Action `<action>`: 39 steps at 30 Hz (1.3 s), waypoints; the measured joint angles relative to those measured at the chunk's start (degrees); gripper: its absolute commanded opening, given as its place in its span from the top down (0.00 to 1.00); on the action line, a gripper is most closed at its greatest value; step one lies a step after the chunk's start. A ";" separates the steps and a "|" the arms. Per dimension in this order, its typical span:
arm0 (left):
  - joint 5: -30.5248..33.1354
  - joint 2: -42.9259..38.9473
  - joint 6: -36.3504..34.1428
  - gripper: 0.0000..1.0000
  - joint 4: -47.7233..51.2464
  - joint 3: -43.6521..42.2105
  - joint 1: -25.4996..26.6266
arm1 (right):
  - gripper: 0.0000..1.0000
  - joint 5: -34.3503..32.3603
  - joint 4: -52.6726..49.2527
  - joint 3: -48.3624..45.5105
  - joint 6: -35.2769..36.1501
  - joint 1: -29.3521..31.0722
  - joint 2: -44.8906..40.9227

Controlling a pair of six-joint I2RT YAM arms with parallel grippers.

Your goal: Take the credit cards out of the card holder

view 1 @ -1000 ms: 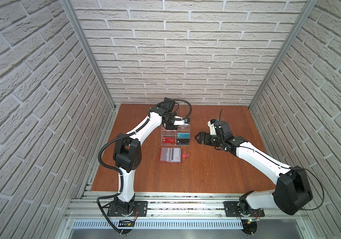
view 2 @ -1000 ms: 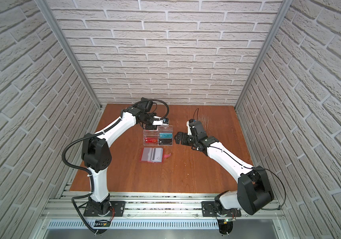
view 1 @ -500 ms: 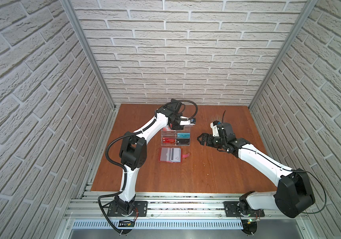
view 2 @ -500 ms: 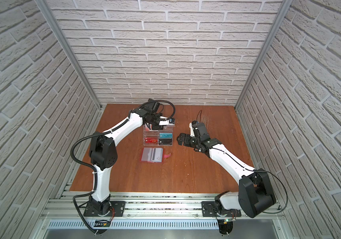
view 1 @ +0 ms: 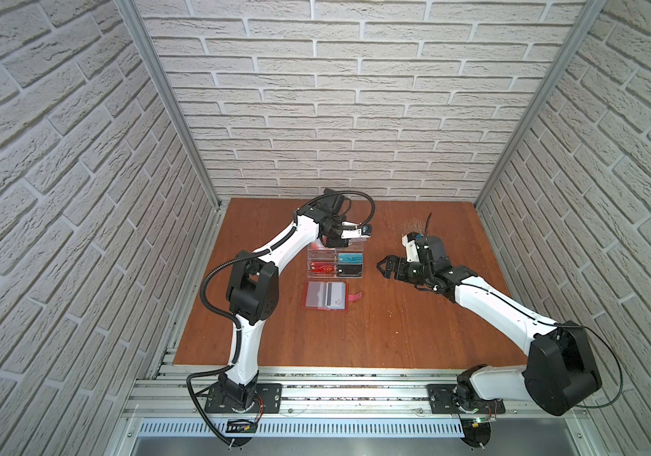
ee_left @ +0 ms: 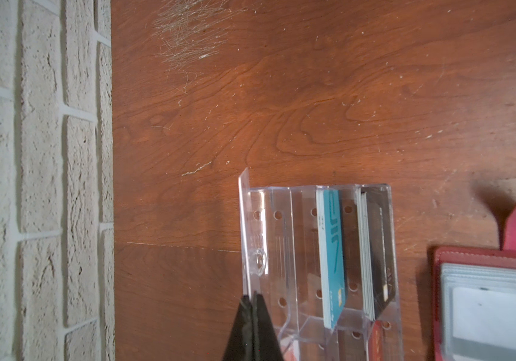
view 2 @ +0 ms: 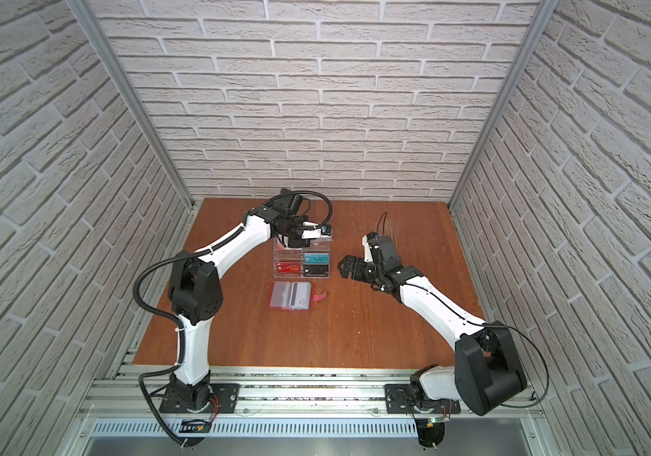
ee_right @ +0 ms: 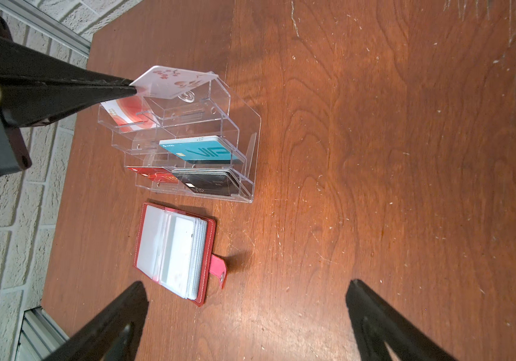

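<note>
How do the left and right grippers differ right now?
The left gripper is shut, pinching a white card by its edge; the right gripper is open wide and holds nothing. The left gripper is at the back tier of the clear rack; the right gripper is off to the rack's side, over the table. Neither touches the red card holder.
</note>
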State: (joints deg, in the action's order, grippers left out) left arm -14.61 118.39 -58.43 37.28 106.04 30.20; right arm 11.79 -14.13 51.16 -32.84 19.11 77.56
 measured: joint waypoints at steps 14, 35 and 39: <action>0.20 -1.14 -1.16 1.00 0.07 -1.22 -0.59 | 0.00 1.29 1.97 -0.33 -1.46 -0.04 0.02; 1.20 -1.11 -3.30 1.00 0.07 -2.40 -0.68 | 0.00 1.79 3.21 -1.03 -2.36 -0.11 1.57; 1.55 -1.11 -3.30 0.98 -0.11 -2.97 -0.68 | 0.00 1.81 3.23 -1.03 -2.36 -0.11 1.57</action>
State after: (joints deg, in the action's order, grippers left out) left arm -13.06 117.27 -61.73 37.17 103.07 29.52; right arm 13.61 -10.90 50.13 -35.20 19.00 79.13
